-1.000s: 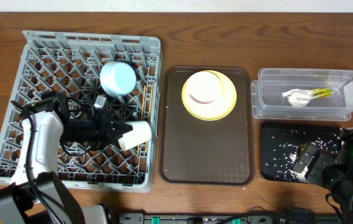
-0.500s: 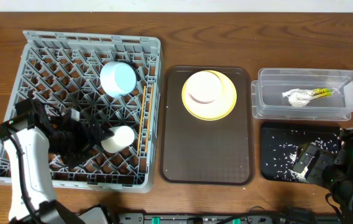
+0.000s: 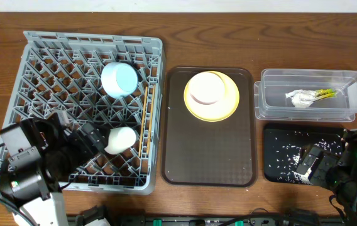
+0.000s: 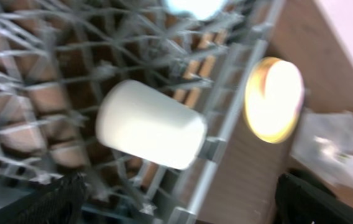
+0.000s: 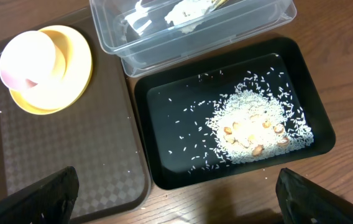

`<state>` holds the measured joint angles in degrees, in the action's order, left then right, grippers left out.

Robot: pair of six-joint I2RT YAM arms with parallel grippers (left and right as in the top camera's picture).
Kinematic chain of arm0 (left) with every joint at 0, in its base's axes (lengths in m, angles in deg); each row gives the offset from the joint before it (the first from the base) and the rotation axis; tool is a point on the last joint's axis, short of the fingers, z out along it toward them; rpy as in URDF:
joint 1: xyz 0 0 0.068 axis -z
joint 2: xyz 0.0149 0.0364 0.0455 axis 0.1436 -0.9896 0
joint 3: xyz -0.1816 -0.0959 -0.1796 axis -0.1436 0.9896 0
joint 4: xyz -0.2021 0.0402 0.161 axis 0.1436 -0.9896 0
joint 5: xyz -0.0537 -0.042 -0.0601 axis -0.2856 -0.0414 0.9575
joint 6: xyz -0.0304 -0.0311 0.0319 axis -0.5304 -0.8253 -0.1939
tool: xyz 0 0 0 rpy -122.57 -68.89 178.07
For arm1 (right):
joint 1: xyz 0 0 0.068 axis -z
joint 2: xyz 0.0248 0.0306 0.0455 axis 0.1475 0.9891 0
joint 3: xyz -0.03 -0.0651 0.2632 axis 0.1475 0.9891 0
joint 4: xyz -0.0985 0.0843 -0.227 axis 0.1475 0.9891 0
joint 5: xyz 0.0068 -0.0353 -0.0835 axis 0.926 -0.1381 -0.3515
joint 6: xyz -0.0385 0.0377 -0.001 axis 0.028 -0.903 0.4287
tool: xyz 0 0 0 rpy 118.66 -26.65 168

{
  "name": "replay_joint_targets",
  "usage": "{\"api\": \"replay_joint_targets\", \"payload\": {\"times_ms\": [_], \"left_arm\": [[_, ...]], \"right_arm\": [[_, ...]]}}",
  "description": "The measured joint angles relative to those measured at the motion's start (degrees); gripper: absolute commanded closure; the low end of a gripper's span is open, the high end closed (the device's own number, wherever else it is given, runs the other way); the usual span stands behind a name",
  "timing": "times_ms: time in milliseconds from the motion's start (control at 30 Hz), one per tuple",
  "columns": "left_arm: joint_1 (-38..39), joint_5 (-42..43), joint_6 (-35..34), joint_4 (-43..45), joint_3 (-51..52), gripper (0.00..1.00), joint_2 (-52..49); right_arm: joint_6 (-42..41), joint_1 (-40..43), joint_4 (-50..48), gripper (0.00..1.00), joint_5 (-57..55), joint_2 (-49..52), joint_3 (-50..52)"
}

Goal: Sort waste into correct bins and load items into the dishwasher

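The grey dish rack on the left holds an upturned light-blue bowl, a cream cup lying on its side, and chopsticks along its right wall. My left gripper stands open just left of the cup, not touching it. A yellow plate carries a small cream bowl. The clear tub holds the napkin and the wrapper. White crumbs lie in the black tray. My right gripper hangs open and empty in front of that tray.
The plate and bowl rest on a brown serving tray between the rack and the bins. Bare wooden table shows along the front edge and behind the tray. The clear tub sits directly behind the black tray.
My left gripper has opened, let go of the cream cup and drawn back toward the front left. The cup now lies in the rack. The right arm has not moved.
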<state>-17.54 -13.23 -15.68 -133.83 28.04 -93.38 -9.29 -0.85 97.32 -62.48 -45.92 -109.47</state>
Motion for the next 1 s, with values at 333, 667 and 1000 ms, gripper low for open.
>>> {"api": "replay_joint_targets", "payload": {"times_ms": [333,667,1000], "left_arm": [[9.25,4.39,-7.19,1.49,0.04,0.92,-3.61],[25.44,-0.42,-12.28,10.86,0.07,0.92,-11.52],[31.12,-19.82,-15.76,9.31,0.07,0.92,-15.58]], "right_arm": [[0.0,0.0,0.0,0.01,0.0,0.0,0.0],[0.0,0.0,0.0,0.01,0.0,0.0,0.0],[0.0,0.0,0.0,0.01,0.0,0.0,0.0]]}}
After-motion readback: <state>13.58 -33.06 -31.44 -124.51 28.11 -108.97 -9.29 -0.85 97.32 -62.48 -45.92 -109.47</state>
